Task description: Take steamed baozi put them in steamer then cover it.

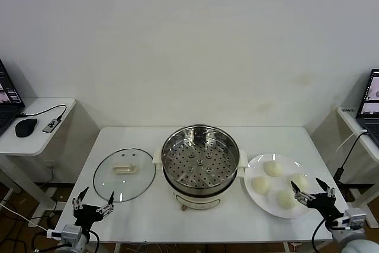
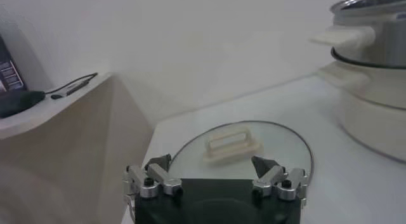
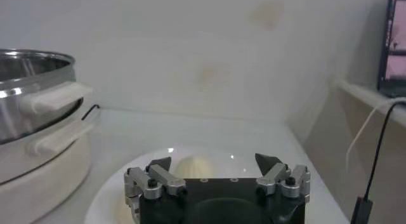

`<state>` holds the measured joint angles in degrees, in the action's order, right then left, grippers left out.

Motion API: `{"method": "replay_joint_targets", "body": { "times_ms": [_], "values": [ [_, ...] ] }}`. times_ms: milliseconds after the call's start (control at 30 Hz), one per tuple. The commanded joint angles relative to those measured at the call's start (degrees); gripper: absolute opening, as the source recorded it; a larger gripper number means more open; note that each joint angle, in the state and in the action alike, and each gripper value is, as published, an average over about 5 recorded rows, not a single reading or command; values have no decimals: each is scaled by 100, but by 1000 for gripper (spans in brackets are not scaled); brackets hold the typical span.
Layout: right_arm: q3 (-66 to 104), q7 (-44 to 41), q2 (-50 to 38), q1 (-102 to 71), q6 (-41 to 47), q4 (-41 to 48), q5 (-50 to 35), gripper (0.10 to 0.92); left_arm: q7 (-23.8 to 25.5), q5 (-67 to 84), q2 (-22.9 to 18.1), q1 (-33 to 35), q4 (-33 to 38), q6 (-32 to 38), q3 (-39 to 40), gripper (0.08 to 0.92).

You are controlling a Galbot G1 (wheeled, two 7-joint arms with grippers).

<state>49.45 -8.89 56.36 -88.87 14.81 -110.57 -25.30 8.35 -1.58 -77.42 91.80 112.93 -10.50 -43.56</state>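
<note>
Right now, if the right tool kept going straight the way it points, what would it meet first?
Probably the baozi on the white plate: the open right tool points straight at it. Depth is unclear, so it might pass just above.

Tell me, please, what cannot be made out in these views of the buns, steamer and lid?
- Right wrist view: only one baozi shows; the right end effector hides the others.
- Left wrist view: the left end effector covers the glass lid's near edge.
- Both wrist views: the steamer's tray is unseen.
</note>
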Motion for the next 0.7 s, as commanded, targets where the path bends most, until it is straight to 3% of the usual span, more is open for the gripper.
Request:
{"method": "replay_joint_targets", "body": {
  "times_ms": [33, 300, 500, 700],
  "values": [
    [-6, -492, -987, 892, 487, 122, 628, 823, 4, -23, -50, 36, 45, -11, 18, 823],
    [-1141, -2820, -2486, 2574, 456, 1102, 2183, 823, -34, -69, -23, 131, 172, 30, 76, 823],
    [-2090, -5039, -2842, 3945, 48, 1832, 3369, 823, -40, -139, -71, 193, 270, 39, 49, 823],
    [-4049, -5983, -2996, 5886, -673, 2620, 3913, 823, -27, -159, -113, 218, 328, 34, 34, 823]
  ]
}}
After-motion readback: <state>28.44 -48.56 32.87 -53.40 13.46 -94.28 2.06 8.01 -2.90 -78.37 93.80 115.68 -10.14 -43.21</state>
